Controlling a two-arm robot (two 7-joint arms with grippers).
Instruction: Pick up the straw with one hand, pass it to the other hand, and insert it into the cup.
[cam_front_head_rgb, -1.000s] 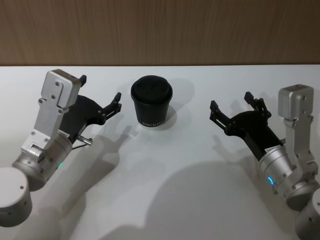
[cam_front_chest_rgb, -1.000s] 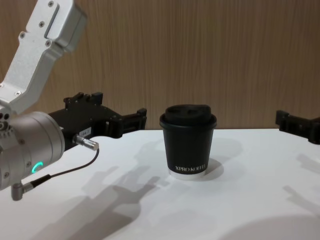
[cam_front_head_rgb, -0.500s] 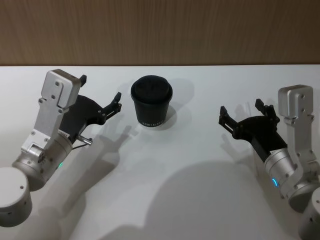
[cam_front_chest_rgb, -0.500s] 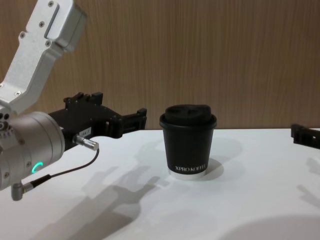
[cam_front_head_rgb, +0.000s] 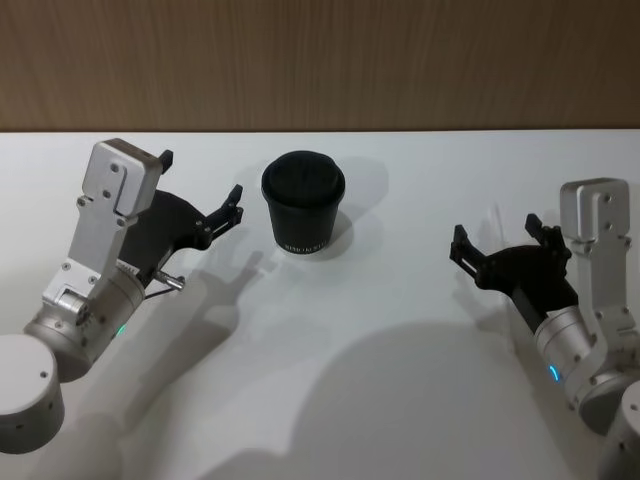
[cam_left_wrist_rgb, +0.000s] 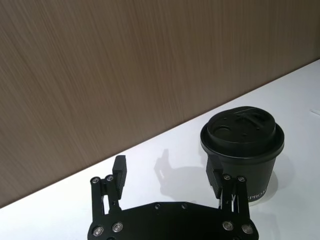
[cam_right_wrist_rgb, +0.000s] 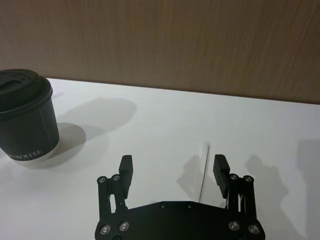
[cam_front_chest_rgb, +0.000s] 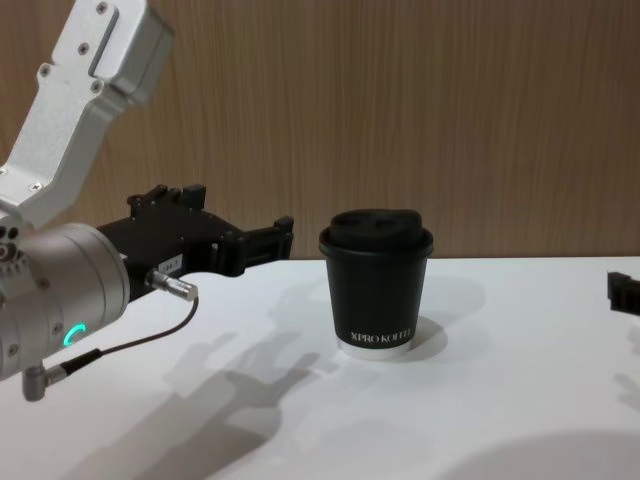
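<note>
- Cup (cam_front_head_rgb: 303, 203): black paper coffee cup with a domed lid, "XPRO KOFFEE" lettering. Upright on the white table (cam_front_head_rgb: 380, 330), centre rear.
- Left gripper (cam_front_head_rgb: 200, 177): fingers spread, empty. Held just left of the cup.
- Right gripper (cam_front_head_rgb: 497, 232): fingers spread, empty. Low over the table, well right of the cup.
- Straw (cam_right_wrist_rgb: 204, 170): thin, white. Lies on the table between the right gripper's fingers.

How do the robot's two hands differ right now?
The left gripper sits close beside the cup; the right gripper is well away from it. The left gripper's fingers point past the cup, the right gripper's aim at the straw on the table. Both are open and empty.
</note>
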